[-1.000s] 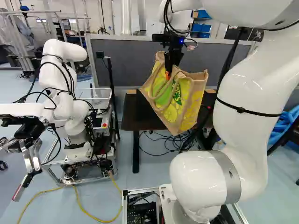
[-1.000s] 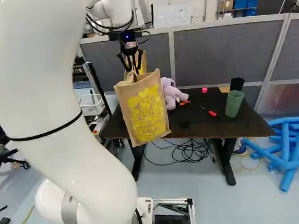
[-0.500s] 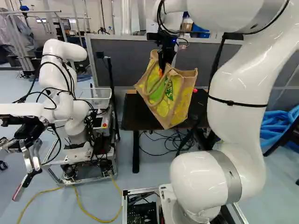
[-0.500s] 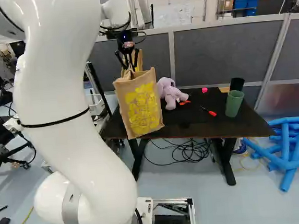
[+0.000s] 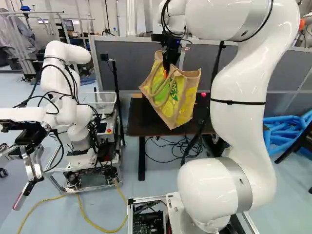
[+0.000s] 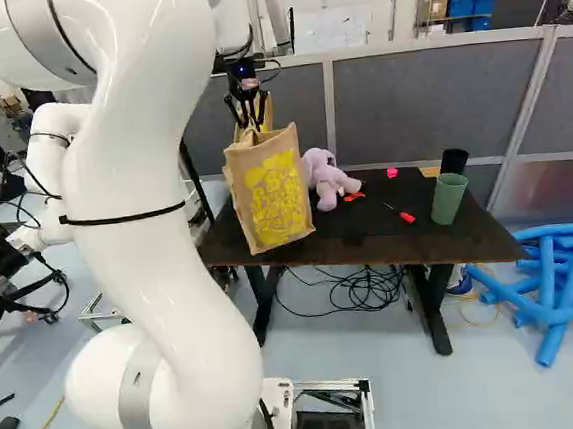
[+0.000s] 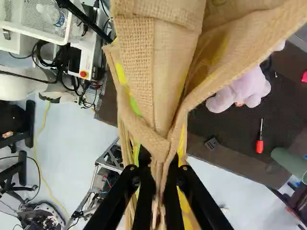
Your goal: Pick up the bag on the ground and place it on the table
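Note:
The gripper (image 5: 167, 73) hangs high over the left part of the table (image 6: 369, 237), pointing down. Tan burlap with yellow and green print, the bag (image 5: 170, 97) dangles tilted below it in the left base view. In the wrist view the gripper (image 7: 159, 175) is shut on the bag (image 7: 153, 110), pinching its gathered cloth between both fingers. The right base view shows the bag (image 6: 269, 191) in front of the table's left end, its bottom near tabletop height; whether it touches the table I cannot tell.
A purple plush toy (image 6: 326, 178), a red screwdriver (image 6: 406, 217), a pink item (image 6: 392, 172) and a green cup (image 6: 449, 198) stand or lie on the table. Another robot (image 5: 73, 92) is at the left. Blue tubes (image 6: 549, 292) lie at the right; a grey partition (image 6: 437, 101) is behind.
The arm has drawn its elbow leftward in the left base view, carrying the bag a little left and farther out over the table. The gripper stays shut on it; the base has not moved.

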Tool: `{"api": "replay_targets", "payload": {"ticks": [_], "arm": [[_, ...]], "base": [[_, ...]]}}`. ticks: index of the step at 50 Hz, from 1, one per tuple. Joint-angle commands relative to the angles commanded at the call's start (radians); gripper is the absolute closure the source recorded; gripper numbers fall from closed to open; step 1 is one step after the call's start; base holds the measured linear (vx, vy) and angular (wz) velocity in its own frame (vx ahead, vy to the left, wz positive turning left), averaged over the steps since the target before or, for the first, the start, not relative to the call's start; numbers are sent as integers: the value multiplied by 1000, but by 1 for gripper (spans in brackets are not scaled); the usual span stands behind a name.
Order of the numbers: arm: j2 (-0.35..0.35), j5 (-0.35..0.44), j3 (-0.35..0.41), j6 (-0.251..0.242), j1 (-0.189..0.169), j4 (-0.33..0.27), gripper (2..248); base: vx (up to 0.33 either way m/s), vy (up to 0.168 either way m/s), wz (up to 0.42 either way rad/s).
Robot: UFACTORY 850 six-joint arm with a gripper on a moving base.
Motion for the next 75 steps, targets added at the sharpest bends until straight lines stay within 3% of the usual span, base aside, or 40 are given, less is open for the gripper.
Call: {"api": "replay_targets", "payload": {"ticks": [34,75], "arm": [[-184,-54,-196,0,36,0,224],[-346,-59,-300,0,64,0,224]], "base": [[0,0,0],[0,0,0]]}}
